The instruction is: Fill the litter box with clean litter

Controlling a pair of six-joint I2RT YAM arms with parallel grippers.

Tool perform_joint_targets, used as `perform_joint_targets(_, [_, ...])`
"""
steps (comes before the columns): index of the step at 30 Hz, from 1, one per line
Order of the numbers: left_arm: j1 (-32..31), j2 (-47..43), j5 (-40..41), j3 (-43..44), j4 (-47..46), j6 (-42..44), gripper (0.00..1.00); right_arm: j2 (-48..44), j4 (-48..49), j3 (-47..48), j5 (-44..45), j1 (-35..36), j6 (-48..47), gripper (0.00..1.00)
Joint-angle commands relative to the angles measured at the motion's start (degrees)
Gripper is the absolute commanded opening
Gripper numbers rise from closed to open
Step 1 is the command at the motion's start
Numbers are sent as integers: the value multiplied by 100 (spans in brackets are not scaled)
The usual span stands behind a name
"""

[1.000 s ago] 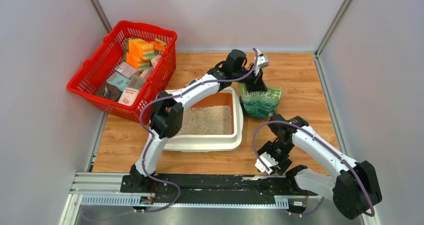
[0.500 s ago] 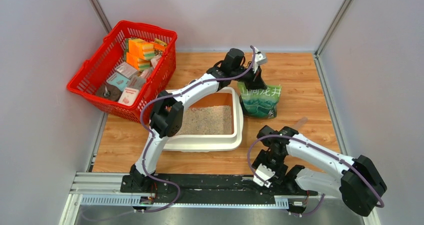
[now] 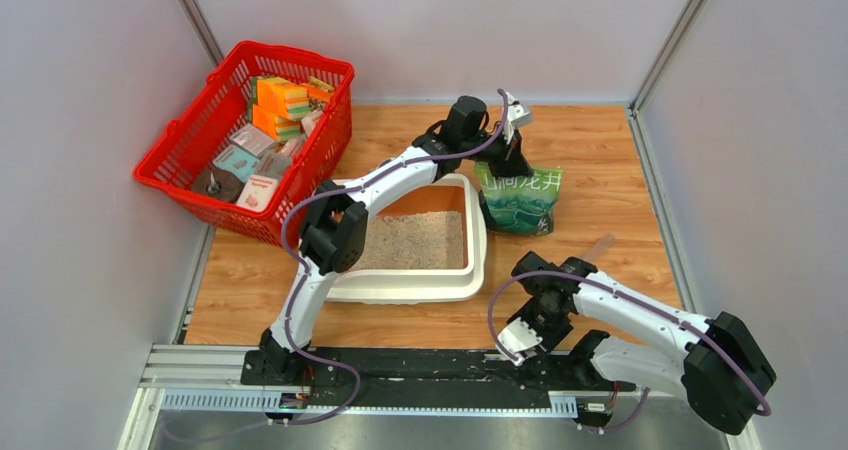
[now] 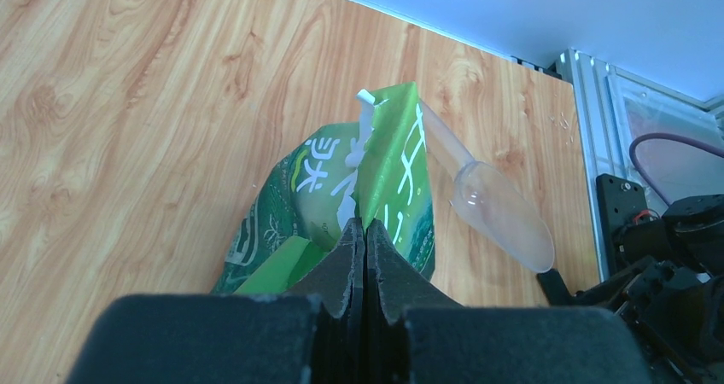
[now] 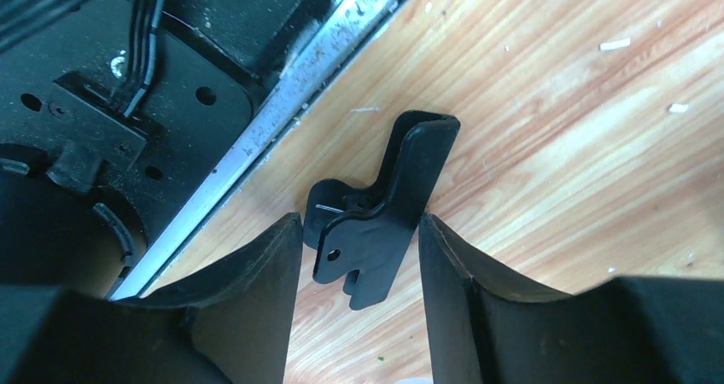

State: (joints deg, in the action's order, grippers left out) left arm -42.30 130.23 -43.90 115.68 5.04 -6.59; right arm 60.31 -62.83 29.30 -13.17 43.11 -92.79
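cream litter box (image 3: 400, 290), beige litter (image 3: 415, 240), green printed bag (image 3: 520, 202), red basket (image 3: 295, 54).

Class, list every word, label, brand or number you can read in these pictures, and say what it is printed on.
On the green bag: large white Chinese-style characters, creased and partly hidden; not reliably readable.
On the packets in the red basket: labels too small to read.
On the litter box, black clip and clear scoop: no writing seen.

You get bright, even light from overhead, with only soft shadows on the counter (image 3: 600, 160). In the right wrist view, the fingers (image 5: 248, 307) of your right tool (image 5: 359, 247) loom dark and soft (too close), the wood grain sharp.
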Motion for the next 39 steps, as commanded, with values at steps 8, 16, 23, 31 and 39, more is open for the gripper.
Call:
perform_joint_targets(8, [126, 63, -145, 254, 6, -53, 0, -248, -422, 690, -141, -233, 965, 65])
perform_joint_targets(16, [91, 116, -154, 315, 50, -27, 0, -90, -415, 700, -265, -462, 1009, 62])
perform_joint_targets(23, [82, 116, -145, 359, 120, 8, 0, 77, -29, 445, -256, -462, 991, 61])
perform_joint_targets(31, [73, 116, -136, 359, 129, -9, 0, 323, 113, 436, -221, -462, 1158, 50])
perform_joint_targets(39, [56, 178, -180, 447, 120, -44, 0, 25, -151, 691, -230, -462, 1395, 39])
